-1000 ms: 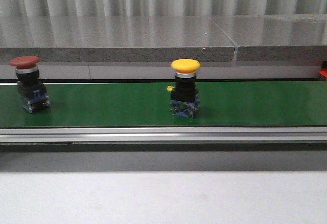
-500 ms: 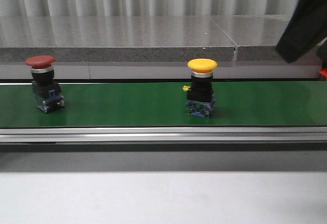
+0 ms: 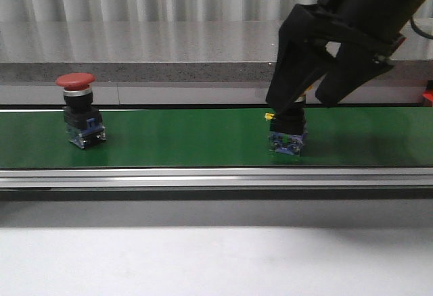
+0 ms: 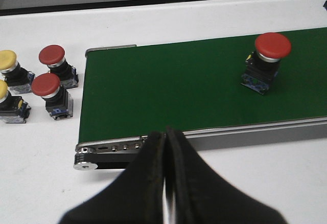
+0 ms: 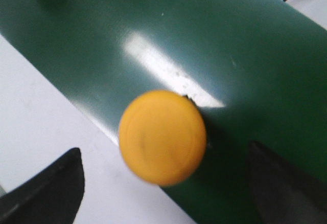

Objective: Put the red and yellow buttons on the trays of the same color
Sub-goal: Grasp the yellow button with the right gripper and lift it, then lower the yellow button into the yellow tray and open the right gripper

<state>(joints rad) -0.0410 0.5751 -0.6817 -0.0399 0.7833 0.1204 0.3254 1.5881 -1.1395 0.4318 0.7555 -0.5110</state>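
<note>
Green belt (image 3: 169,137): right gripper (image 3: 308,100) fingers spread wide around yellow button (image 5: 162,137), empty; rigid, top-heavy—grip beneath cap. Left gripper (image 4: 166,147) closed, empty; red button (image 4: 265,60) at 1 o'clock.

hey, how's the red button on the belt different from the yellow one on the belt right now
The red button has a red cap; the yellow button has a yellow one. The red button stands in the open toward the robot's left, while the yellow button sits farther right, between the spread fingers of the right gripper, its cap hidden in the front view. Both stand upright on the green belt on black bodies with blue bases.
</note>
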